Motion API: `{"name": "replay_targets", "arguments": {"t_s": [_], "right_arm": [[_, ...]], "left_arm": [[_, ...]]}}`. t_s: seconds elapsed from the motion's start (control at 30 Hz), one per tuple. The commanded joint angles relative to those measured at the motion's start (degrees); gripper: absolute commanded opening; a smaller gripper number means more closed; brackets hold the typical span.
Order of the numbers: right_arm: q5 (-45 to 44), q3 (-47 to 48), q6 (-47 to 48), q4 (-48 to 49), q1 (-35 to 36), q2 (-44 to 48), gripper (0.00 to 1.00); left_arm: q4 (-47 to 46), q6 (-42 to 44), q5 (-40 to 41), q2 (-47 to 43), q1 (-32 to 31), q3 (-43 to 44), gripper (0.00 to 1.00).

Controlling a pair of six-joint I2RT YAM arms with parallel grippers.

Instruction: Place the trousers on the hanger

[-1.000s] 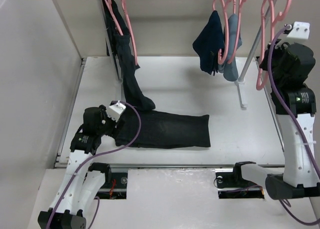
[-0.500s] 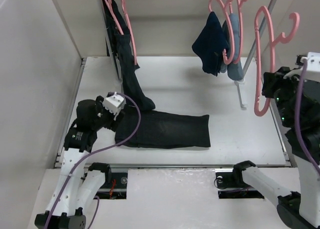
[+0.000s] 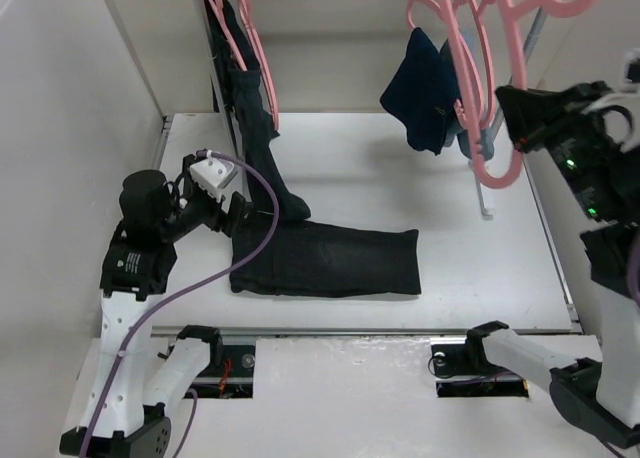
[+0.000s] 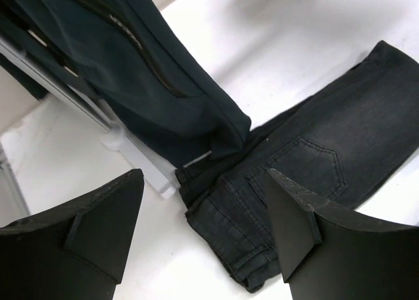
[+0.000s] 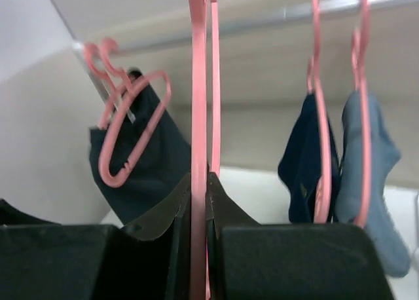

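Observation:
The black trousers (image 3: 330,261) lie flat across the table, waistband to the left. In the left wrist view the waistband and back pocket (image 4: 308,162) lie below my fingers. My left gripper (image 3: 238,213) is open and empty, hovering above the waistband end (image 4: 204,175). My right gripper (image 3: 512,113) is high at the right, shut on a pink hanger (image 3: 492,173). In the right wrist view its thin pink bar (image 5: 198,84) runs upright between my closed right gripper (image 5: 198,182).
A dark garment (image 3: 255,128) hangs from pink hangers on the left rack and reaches the table beside the trousers (image 4: 163,71). A navy garment (image 3: 420,88) and a grey-blue one (image 5: 380,182) hang at the back right. A white rack leg (image 3: 482,183) stands on the table.
My left arm has risen and moved toward the back of the table, lifting the open gripper off the trousers' waistband end. My right arm has carried the pink hanger up and to the left.

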State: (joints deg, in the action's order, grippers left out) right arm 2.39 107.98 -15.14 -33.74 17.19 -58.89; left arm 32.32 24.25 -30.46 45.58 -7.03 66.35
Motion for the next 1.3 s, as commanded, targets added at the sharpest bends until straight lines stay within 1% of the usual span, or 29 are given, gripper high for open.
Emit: {"name": "replay_targets", "arguments": {"t_s": [0.0,0.03,0.07,0.13,0.17,0.2,0.3,0.33,0.43,0.47,0.53,0.63,0.67,0.7,0.73,0.77,0.8,0.83,0.87,0.9,0.97,1.0,1.03,1.07,1.17,1.23,1.27], "right_arm": [[-0.2,-7.3,-2.1,4.1,2.4,-4.0,0.00],[-3.1,-9.9,-2.1,4.1,4.2,-4.0,0.00],[-9.5,-14.3,-1.5,4.8,9.6,-4.0,0.00],[-18.9,-17.4,-1.5,4.8,17.7,-4.7,0.00],[-29.7,-18.5,-1.5,4.8,22.0,-5.3,0.00],[-34.8,-20.2,-1.5,4.0,29.2,-5.8,0.00],[-45.2,-24.0,-7.6,2.4,34.7,-5.5,0.00],[-45.2,-28.4,-8.9,4.0,34.8,-3.3,0.00],[-45.2,-35.3,-10.7,7.1,35.4,0.3,0.00],[-45.2,-35.9,-11.9,7.1,35.9,1.7,0.00],[-45.2,-36.4,-13.1,6.1,35.9,1.7,0.00],[-48.6,-38.8,-17.8,1.9,38.0,-1.0,0.00],[-49.8,-40.9,-19.5,1.2,40.0,-1.9,0.00],[-51.3,-42.2,-24.9,-1.0,41.0,-4.0,0.00],[-52.4,-43.5,-27.9,-1.9,41.7,-5.1,0.00],[-52.4,-47.0,-31.2,-0.8,43.0,-6.6,0.00],[-51.8,-49.0,-31.3,0.7,44.1,-6.6,0.00],[-51.8,-50.8,-33.3,2.3,45.5,-7.6,0.00],[-51.2,-52.6,-34.2,3.8,47.1,-8.2,0.00],[-50.2,-55.3,-35.0,5.2,50.0,-8.8,0.00],[-50.2,-56.1,-37.5,7.0,53.1,-11.6,0.00],[-50.2,-55.6,-39.6,5.1,55.1,-12.9,0.00],[-50.2,-55.1,-41.8,1.6,55.8,-16.0,0.00],[-50.2,-54.5,-44.7,0.2,56.4,-17.5,0.00],[-49.6,-53.1,-46.0,-1.2,59.7,-22.3,0.00],[-48.3,-52.5,-46.0,-1.2,61.0,-24.4,0.00],[-47.7,-52.5,-46.0,-0.6,61.6,-26.3,0.00]], "left_arm": [[1.3,-2.6,-1.3,3.1,0.2,2.6,0.71],[1.3,-3.3,-0.7,3.7,0.2,3.7,0.71],[2.0,-3.3,-0.7,4.2,0.2,4.2,0.71],[2.8,-3.9,-0.7,5.3,0.2,5.3,0.71],[3.4,-3.9,-0.7,6.0,0.2,5.9,0.71],[3.4,-4.4,-0.7,6.0,0.2,5.9,0.71],[3.4,-5.1,-0.7,7.2,0.2,7.1,0.71],[3.4,-5.9,-0.7,7.9,0.2,7.1,0.71],[5.3,-5.9,-2.0,10.0,-1.5,9.4,0.71],[5.8,-6.4,-1.3,11.4,-3.6,10.0,0.71],[6.9,-7.3,0.0,13.0,-5.7,11.7,0.71],[7.8,-9.8,-0.6,17.0,-10.0,12.4,0.71],[7.8,-10.5,-1.5,18.0,-11.2,12.4,0.71],[7.8,-11.2,-1.5,19.8,-13.8,12.9,0.71],[7.1,-11.9,-1.5,20.8,-15.2,12.9,0.71],[6.5,-13.2,-1.5,22.9,-17.6,14.9,0.71],[6.4,-13.8,-2.1,24.1,-17.6,16.0,0.71],[6.4,-14.4,-2.1,25.2,-19.5,17.1,0.72],[5.8,-15.1,-2.1,26.4,-20.1,19.3,0.72],[5.0,-16.9,-2.1,27.5,-20.7,20.2,0.72],[4.4,-18.7,-2.1,31.0,-22.4,21.4,0.74],[3.8,-19.3,-2.1,32.3,-23.0,22.1,0.74],[3.8,-20.5,-2.8,34.5,-23.6,22.1,0.75],[3.0,-21.2,-3.4,35.4,-24.2,22.1,0.75],[0.7,-24.8,-4.6,38.3,-24.9,19.9,0.76],[-0.3,-26.4,-6.7,39.7,-25.4,18.7,0.82],[-0.3,-27.0,-7.4,40.2,-25.4,18.7,0.82]]}}
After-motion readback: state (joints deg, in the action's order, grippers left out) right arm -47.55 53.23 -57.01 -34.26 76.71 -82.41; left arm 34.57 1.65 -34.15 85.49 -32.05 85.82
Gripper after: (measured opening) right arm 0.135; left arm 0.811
